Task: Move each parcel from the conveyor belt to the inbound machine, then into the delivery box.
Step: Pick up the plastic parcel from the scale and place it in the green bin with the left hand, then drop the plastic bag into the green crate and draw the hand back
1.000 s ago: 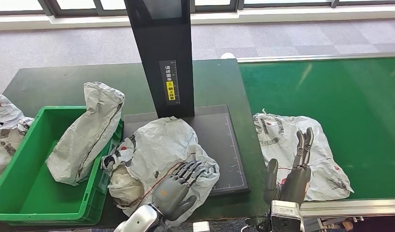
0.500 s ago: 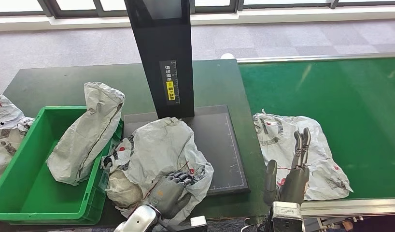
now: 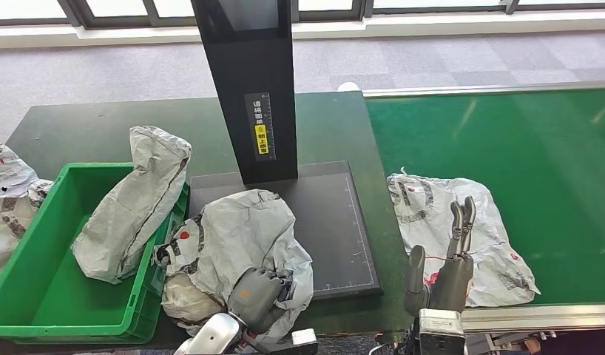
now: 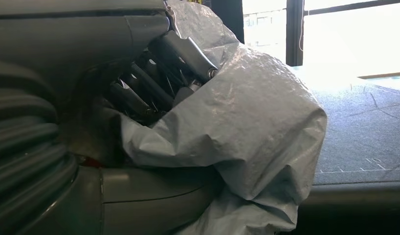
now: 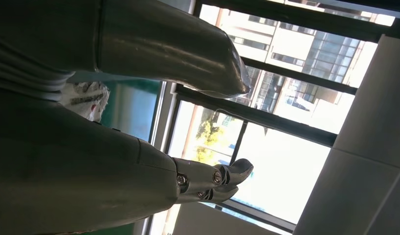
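Where scanner post [image 3: 248,81] rises, grey parcel [image 3: 237,229] below; green crate [image 3: 33,296] beside

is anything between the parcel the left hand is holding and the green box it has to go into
Partly. The left hand grips the grey parcel on the scanner plate, right beside the green delivery box. Another grey parcel leans over the box's far right corner, covering part of the opening; the rest is open.

Grey crinkled parcel [image 3: 240,237] with red-black marks, gripped by grey left robot hand [image 3: 257,293]; bright green bin [image 3: 33,296] beside it; dark green tabletop [image 3: 100,126]; green belt [image 3: 521,140] beyond right robot hand [image 3: 447,270].
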